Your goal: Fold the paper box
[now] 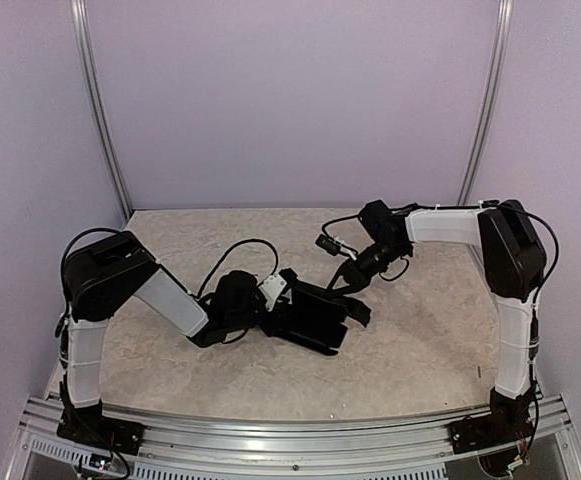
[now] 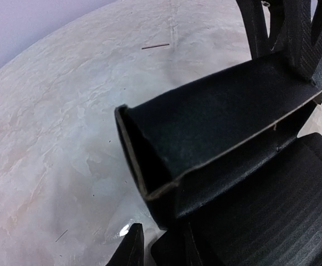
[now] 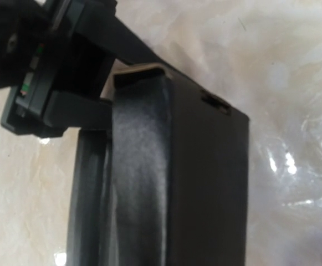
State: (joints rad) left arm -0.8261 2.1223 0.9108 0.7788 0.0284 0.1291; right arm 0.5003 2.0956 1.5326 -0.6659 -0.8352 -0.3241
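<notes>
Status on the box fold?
Left gripper at the paper box, grip unclear. Right gripper clamps its other end. Part-folded, one end open. Nothing blocking.

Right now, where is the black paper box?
In the top view, the paper box is near the middle of the table, right between the tips of the left arm and the right arm.

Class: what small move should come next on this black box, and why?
Probably start closing the open near end of the paper box. The left wrist view shows a hollow sleeve with that end gaping, and the right gripper stands at its far edge, seemingly steadying it.
</notes>
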